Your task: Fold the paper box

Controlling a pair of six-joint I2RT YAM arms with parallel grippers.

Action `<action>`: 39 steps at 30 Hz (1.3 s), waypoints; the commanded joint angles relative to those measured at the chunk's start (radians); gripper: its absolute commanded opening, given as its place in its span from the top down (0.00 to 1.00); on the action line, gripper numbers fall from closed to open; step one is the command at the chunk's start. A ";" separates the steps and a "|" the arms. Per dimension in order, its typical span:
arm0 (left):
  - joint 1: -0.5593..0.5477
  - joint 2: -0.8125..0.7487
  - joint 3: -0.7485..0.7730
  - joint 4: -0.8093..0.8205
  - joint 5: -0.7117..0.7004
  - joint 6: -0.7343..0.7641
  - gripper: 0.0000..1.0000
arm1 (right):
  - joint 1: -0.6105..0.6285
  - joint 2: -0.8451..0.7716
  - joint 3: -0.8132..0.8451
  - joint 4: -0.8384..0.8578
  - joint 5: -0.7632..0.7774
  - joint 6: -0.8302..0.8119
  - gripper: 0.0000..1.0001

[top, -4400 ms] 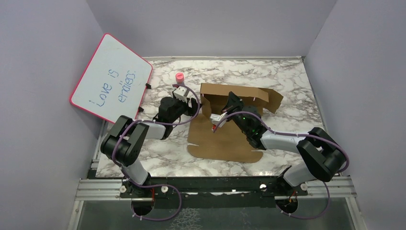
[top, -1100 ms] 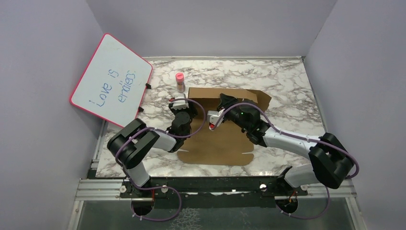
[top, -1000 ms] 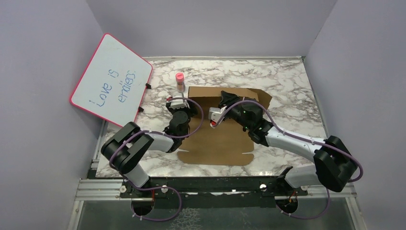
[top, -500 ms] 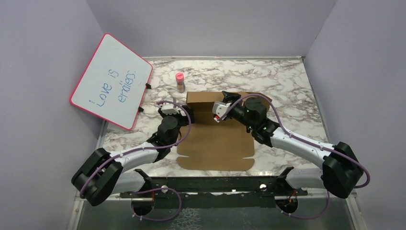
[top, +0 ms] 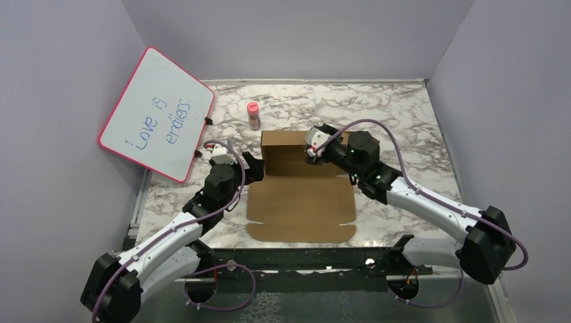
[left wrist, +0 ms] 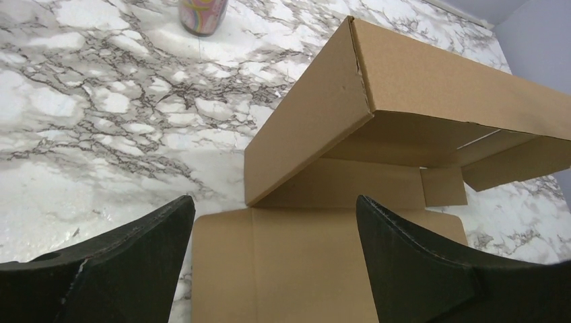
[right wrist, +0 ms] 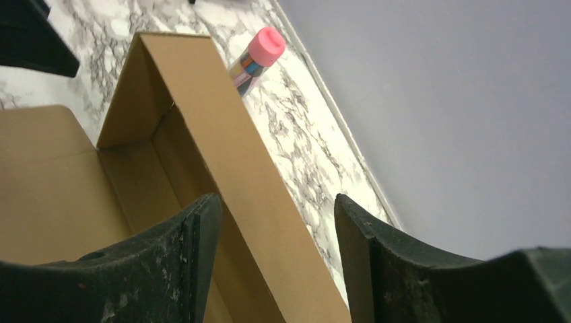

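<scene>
One paper box (top: pixel 299 202) lies midway on the tabletop (top: pixel 397 108), one pink-capped bottle (top: pixel 253 115) behind it — the left gripper (top: pixel 253 167) and right gripper (top: pixel 314 149), two in all — fingers spread, holding nothing.

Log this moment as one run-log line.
task: fold box | box: back wall raised, front flat | left gripper: open, off box | right gripper: open, over back wall

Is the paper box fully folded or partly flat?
Partly folded: the paper box has far walls upright, near panel flat on the table.

Part of paper box (left wrist: pixel 431 81) hidden behind right gripper
</scene>
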 commanded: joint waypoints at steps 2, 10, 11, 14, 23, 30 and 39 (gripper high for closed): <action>0.012 -0.104 0.046 -0.241 0.025 -0.025 0.10 | -0.003 -0.108 0.067 -0.066 0.128 0.289 0.30; 0.016 -0.064 0.089 -0.199 0.083 -0.039 0.09 | -0.005 -0.094 0.226 -0.397 0.462 0.655 0.14; 0.019 -0.060 0.110 -0.217 0.089 -0.038 0.08 | -0.005 -0.090 0.240 -0.441 0.491 0.682 0.12; 0.044 -0.065 0.171 -0.253 0.109 -0.040 0.06 | -0.009 -0.090 0.245 -0.506 0.523 0.788 0.09; 0.231 0.065 0.337 -0.289 0.321 -0.038 0.05 | -0.172 -0.112 0.141 -0.422 0.425 0.987 0.11; 0.310 0.228 0.438 -0.241 0.490 -0.058 0.05 | -0.241 -0.100 0.061 -0.340 0.296 1.128 0.16; 0.322 0.347 0.488 -0.230 0.625 -0.073 0.08 | -0.245 -0.042 -0.028 -0.220 0.187 1.244 0.27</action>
